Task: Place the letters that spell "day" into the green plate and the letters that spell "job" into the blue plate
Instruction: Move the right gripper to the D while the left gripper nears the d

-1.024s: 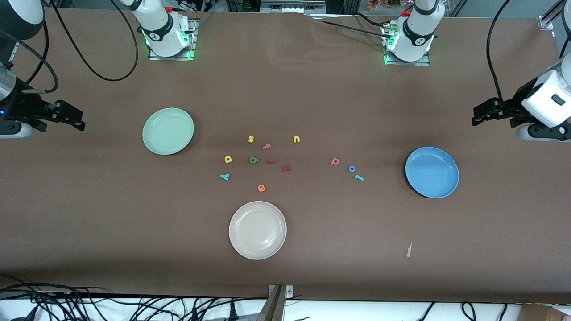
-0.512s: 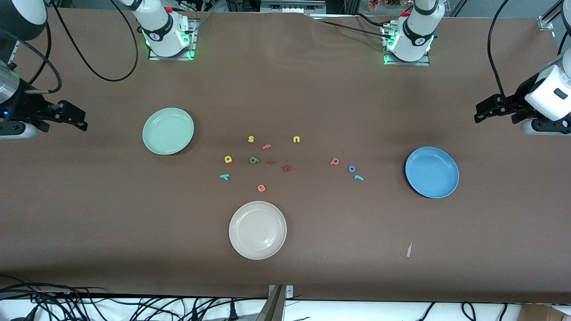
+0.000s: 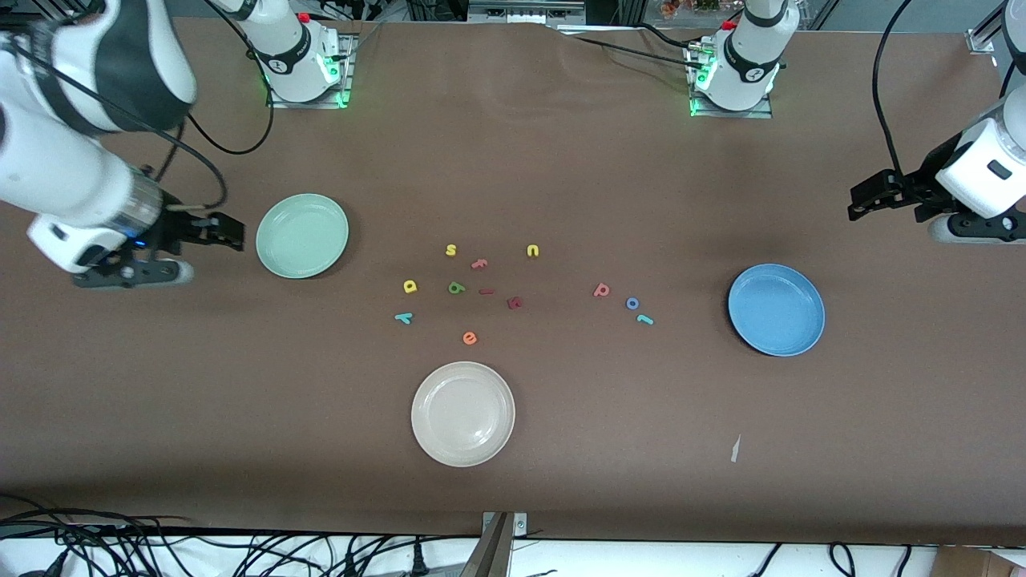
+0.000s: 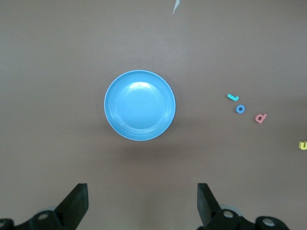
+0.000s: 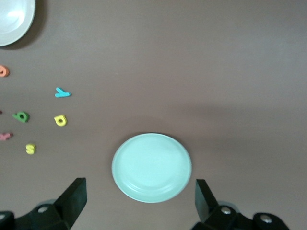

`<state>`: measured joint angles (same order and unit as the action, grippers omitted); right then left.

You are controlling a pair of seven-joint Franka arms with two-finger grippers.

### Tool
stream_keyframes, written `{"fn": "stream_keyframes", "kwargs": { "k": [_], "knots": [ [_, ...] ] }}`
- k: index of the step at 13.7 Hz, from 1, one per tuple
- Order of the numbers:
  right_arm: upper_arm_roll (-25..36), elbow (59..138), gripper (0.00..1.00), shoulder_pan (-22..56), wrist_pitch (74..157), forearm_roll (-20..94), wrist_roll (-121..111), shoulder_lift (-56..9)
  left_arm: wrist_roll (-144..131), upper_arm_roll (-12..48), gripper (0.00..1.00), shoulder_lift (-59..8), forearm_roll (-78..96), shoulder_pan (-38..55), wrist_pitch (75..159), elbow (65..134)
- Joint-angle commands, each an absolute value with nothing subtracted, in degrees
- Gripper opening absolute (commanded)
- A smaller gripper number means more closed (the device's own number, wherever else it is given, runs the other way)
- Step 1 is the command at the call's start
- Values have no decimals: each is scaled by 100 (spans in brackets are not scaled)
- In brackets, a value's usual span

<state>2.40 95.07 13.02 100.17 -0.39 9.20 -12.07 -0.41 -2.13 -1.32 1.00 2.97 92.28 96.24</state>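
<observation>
The green plate (image 3: 302, 236) (image 5: 151, 167) lies toward the right arm's end of the table. My right gripper (image 3: 231, 233) (image 5: 140, 187) hovers open and empty just beside its rim. The blue plate (image 3: 776, 309) (image 4: 140, 105) lies toward the left arm's end, and my left gripper (image 3: 859, 204) (image 4: 142, 191) hangs open and empty over bare table by it. The yellow d (image 3: 409, 286), green a (image 3: 456, 288) and teal y (image 3: 404, 318) lie mid-table. Closer to the blue plate lie the pink d (image 3: 601, 290), blue o (image 3: 632, 303) and teal j (image 3: 644, 320).
A cream-white plate (image 3: 462, 413) sits nearer the front camera than the letters. Loose among the letters are a yellow s (image 3: 450, 250), a yellow u (image 3: 532, 251), a pink f (image 3: 479, 263), an orange e (image 3: 470, 338) and two dark red pieces (image 3: 515, 302).
The right arm has swung in from the table's end, bringing its gripper up beside the green plate. The left gripper has barely shifted. No letter has moved.
</observation>
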Motion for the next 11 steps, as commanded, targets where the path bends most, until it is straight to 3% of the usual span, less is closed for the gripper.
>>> {"fn": "stream_keyframes", "kwargs": {
  "k": [1,6,11],
  "knots": [
    [272,9475,100,1818,10282,-141,2385,-1546,0,-237,100,-446,211,474,9290,9738],
    [290,9623,99,2556,11379,-158,4408,-2380,-87,-229,100,-834,551,940,9438,9747],
    [281,9773,94,2978,12039,-114,6779,-2961,-396,-132,100,-1449,1108,1150,10570,9764]
  ]
}}
